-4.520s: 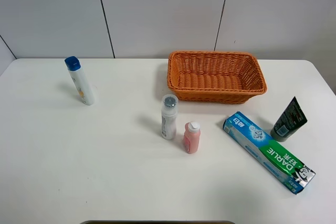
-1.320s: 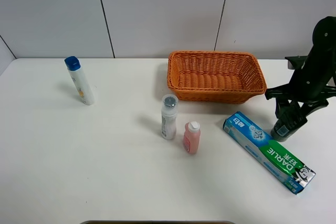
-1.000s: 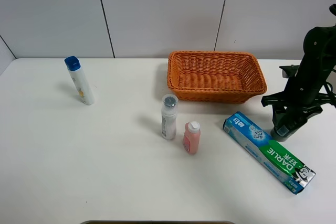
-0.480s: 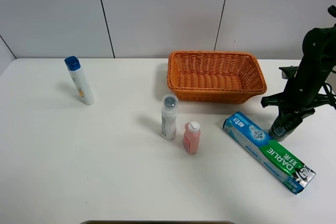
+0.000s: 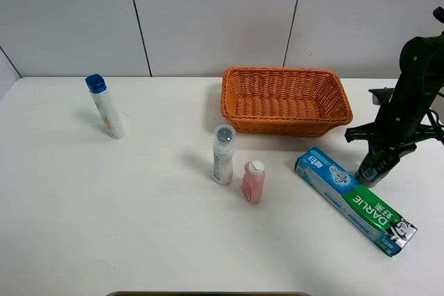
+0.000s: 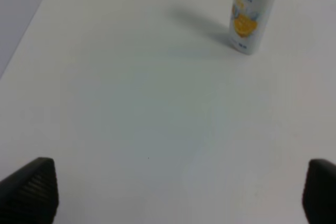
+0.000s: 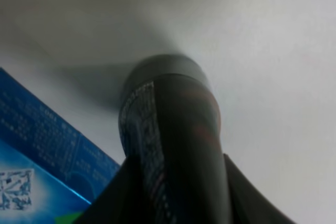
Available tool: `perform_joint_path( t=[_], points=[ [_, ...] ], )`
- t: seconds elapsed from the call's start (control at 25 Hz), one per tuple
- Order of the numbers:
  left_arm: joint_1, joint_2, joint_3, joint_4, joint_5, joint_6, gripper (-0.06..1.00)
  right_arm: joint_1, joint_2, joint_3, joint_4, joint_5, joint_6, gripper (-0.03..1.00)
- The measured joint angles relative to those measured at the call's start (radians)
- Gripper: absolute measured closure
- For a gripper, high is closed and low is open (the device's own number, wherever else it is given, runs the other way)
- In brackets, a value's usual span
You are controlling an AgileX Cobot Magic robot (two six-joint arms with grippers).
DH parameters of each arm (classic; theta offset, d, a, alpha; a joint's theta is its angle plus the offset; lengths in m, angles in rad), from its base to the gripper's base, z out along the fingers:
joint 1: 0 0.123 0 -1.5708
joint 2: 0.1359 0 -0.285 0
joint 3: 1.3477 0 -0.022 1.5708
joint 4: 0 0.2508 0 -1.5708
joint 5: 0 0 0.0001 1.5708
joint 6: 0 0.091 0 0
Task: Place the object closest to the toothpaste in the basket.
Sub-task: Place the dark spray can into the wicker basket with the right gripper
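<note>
A black tube stands upright on the white table, right beside the green and blue toothpaste box. My right gripper has come down over the tube from above. In the right wrist view the tube takes up the lower middle of the frame, with the gripper pressed against both its sides and a corner of the toothpaste box beside it. The orange wicker basket stands at the back, left of the right arm. My left gripper is open and empty over bare table.
A grey-capped white bottle and a small pink bottle stand in front of the basket. A white bottle with a blue cap stands at the far left; it also shows in the left wrist view.
The right arm came in from the right and lowered its gripper over the black tube. In the last half second it has hardly moved. The other objects have not moved.
</note>
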Motion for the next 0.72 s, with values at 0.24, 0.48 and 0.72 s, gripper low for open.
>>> perform_joint_path(
  t=[0.24,0.48,0.72],
  points=[
    [0.000,0.000,0.000,0.000,0.000,0.000,0.00,0.000,-0.099,0.000,0.001,0.013,0.000,0.66],
    [0.000,0.000,0.000,0.000,0.000,0.000,0.00,0.000,-0.243,-0.044,0.016,0.033,0.000,0.66],
    [0.000,0.000,0.000,0.000,0.000,0.000,0.00,0.010,-0.270,-0.247,0.148,0.056,-0.070,0.66]
  ],
)
